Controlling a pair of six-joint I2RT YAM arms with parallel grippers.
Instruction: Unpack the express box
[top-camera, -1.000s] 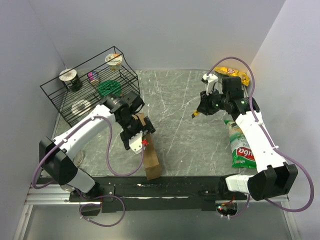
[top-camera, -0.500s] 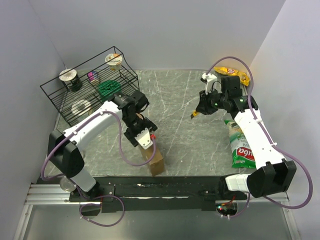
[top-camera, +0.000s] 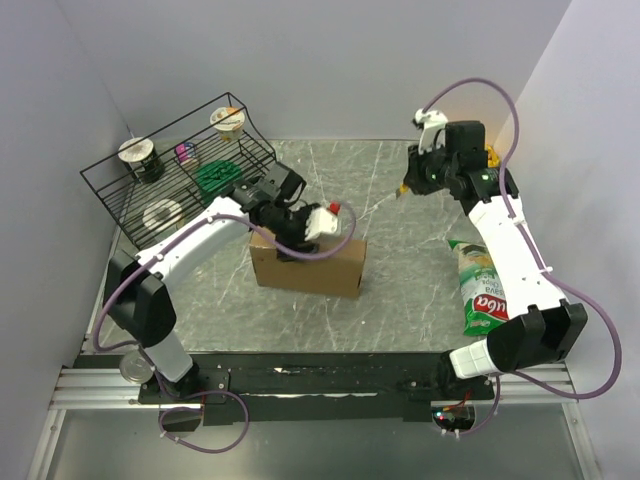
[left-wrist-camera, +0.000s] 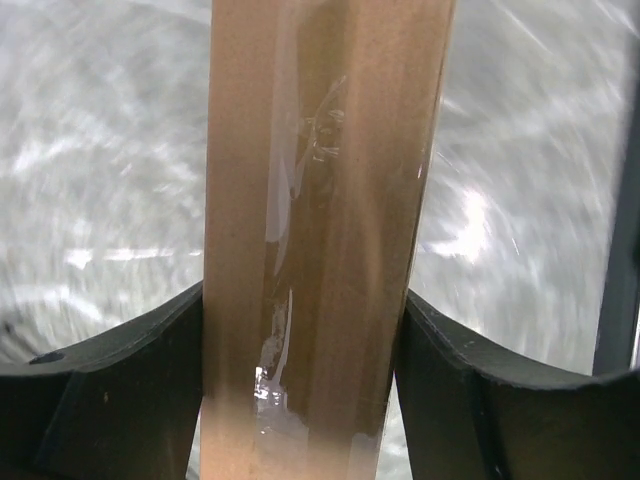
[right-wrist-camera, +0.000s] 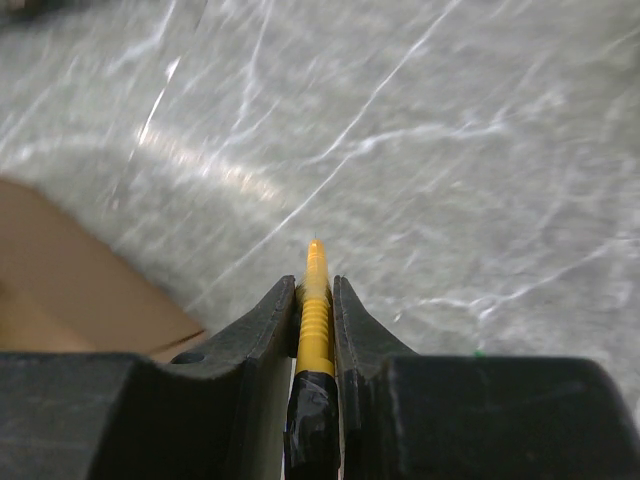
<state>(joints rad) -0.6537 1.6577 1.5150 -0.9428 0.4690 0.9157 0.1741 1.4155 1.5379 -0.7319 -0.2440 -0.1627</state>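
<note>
The express box (top-camera: 320, 272) is a plain brown carton resting on the marble table left of centre, its long side across the view. My left gripper (top-camera: 292, 236) reaches over its top edge from the back and is shut on it. In the left wrist view the taped box (left-wrist-camera: 320, 200) fills the gap between both fingers (left-wrist-camera: 150, 370). My right gripper (top-camera: 408, 182) hangs above the back right of the table, shut on a yellow pen-like tool (right-wrist-camera: 314, 320) with a black taped handle. A corner of the box (right-wrist-camera: 70, 290) shows at that view's left.
A black wire basket (top-camera: 110, 195) at the back left holds cups and a green object. A green snack bag (top-camera: 485, 290) lies along the right side and a yellow bag (top-camera: 489, 156) at the back right. A can (top-camera: 130, 370) stands by the left arm's base.
The box stood with its narrow end facing front, near the front edge; now it sits farther back, turned lengthwise. My left gripper has closed on it. The right gripper has moved back and up with the tool.
</note>
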